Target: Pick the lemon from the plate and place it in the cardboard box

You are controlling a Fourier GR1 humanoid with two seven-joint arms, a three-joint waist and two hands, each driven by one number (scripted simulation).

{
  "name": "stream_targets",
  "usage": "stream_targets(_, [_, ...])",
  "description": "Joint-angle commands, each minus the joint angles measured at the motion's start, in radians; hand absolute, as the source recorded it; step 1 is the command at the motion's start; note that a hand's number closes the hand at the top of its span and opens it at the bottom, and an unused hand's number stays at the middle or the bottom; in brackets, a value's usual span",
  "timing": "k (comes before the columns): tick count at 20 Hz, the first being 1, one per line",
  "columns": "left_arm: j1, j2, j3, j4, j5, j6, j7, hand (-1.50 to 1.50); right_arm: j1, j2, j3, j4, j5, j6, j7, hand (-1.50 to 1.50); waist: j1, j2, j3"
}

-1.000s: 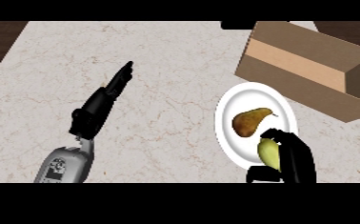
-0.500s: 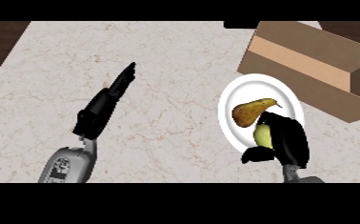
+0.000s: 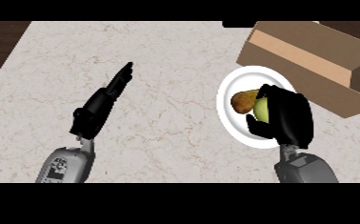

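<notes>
A white plate [image 3: 235, 118] lies on the counter at the right. On it a yellow-green lemon [image 3: 262, 108] sits under my right hand [image 3: 287, 116], whose fingers and thumb curl round it and hide most of it. A brown pear [image 3: 244, 101] lies on the plate just left of the lemon, touching it. The open cardboard box [image 3: 309, 58] stands behind the plate at the upper right. My left hand [image 3: 105, 99] rests over the counter at the left, fingers straight, holding nothing.
The pale marble counter [image 3: 162, 66] spreads left of the plate. Its dark left edge [image 3: 10, 37] shows at the upper left. A dark object [image 3: 239, 24] sits at the far edge beside the box.
My right hand has moved forward over the plate and closed round the lemon. The left hand has hardly shifted.
</notes>
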Motion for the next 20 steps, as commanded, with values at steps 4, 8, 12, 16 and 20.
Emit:
stream_targets(4, [0.048,-0.001,-0.011,-0.030,-0.020,0.002,-0.012,0.00,0.016,0.049,0.107,-0.399,0.015,0.240,0.117,1.50,-0.004,-0.004,0.001])
stream_targets(8, [-0.032,0.003,0.027,0.011,0.007,-0.014,0.020,0.00,-0.099,0.068,0.038,-0.515,-0.040,0.318,0.149,1.50,-0.005,-0.001,0.001])
stream_targets(12, [0.037,-0.026,-0.021,-0.035,-0.029,-0.001,-0.023,0.00,-0.124,0.108,0.022,-0.561,0.000,0.337,0.228,1.50,0.002,0.001,0.001])
stream_targets(16, [0.017,-0.013,0.006,-0.017,-0.013,-0.023,-0.005,0.00,-0.222,0.082,-0.115,-0.580,-0.055,0.411,0.238,1.50,0.002,0.002,0.001])
stream_targets(20, [0.011,-0.005,0.034,0.031,-0.015,-0.030,-0.070,0.00,-0.260,0.056,-0.178,-0.513,-0.057,0.377,0.235,1.50,0.003,0.003,0.001])
